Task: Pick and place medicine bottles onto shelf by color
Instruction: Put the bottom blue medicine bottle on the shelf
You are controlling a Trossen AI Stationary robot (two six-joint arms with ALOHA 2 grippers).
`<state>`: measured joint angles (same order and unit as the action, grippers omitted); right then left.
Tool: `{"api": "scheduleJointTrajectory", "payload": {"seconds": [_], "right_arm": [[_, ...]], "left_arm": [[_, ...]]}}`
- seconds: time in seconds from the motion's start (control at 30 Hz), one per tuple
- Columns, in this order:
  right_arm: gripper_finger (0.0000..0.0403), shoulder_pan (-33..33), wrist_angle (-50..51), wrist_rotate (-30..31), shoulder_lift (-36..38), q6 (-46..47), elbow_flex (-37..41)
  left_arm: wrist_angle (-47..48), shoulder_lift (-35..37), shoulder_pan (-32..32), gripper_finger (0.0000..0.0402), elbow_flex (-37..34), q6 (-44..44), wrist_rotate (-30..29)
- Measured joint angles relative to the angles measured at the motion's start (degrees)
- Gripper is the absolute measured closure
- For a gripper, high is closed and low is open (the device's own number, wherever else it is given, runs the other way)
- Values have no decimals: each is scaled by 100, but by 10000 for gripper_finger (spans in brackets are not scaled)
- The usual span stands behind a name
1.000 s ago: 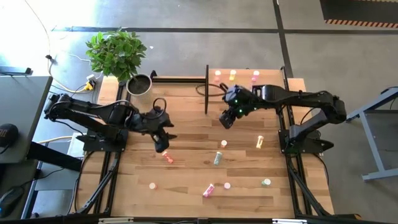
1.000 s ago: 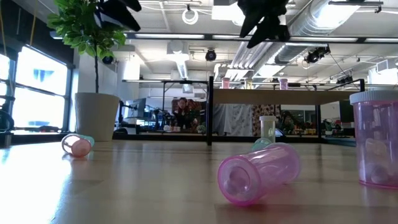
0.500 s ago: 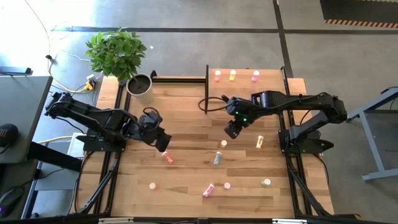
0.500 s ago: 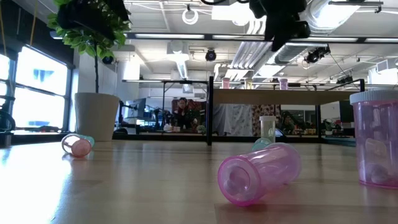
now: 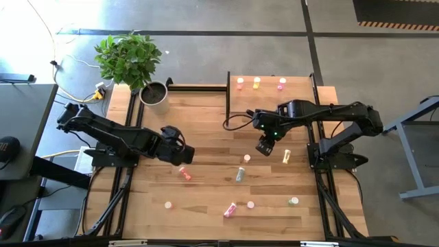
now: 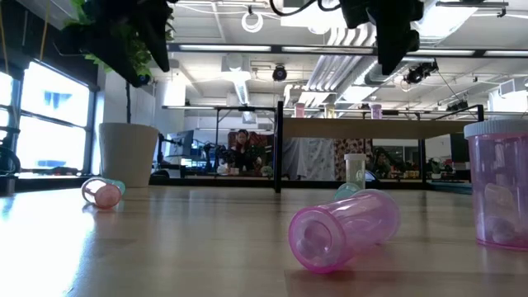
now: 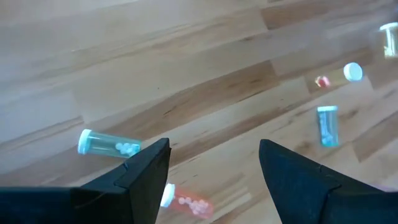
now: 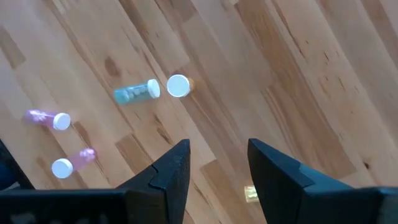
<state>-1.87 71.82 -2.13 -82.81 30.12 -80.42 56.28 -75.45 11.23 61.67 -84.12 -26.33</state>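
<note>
Overhead, we hang our left gripper (image 5: 180,155) and right gripper (image 5: 265,147) with fingers apart and empty above loose medicine bottles (image 5: 239,174) scattered on the table (image 5: 206,123), ready to pick; three bottles already stand on the far shelf (image 5: 271,99).

Potted plant (image 5: 130,58) at table corner (image 5: 120,92)
</note>
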Motion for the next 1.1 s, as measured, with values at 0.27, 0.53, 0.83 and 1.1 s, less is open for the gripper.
{"api": "scheduleJointTrajectory", "payload": {"seconds": [0.27, 0.53, 0.83, 1.1], "right_arm": [[251, 183, 37, -294, 0, 588, 0], [251, 616, 39, -59, -2, 1597, 0], [251, 952, -24, 142, -2, 2618, 0], [251, 979, -45, 173, -4, 2247, 0]], "left_arm": [[-114, -389, 0, 163, 0, -120, 245], [-151, -632, 56, 163, 3, -111, 388], [203, -924, 48, 163, 0, 3, 811], [451, -1171, 93, 163, -8, -631, 990]]}}
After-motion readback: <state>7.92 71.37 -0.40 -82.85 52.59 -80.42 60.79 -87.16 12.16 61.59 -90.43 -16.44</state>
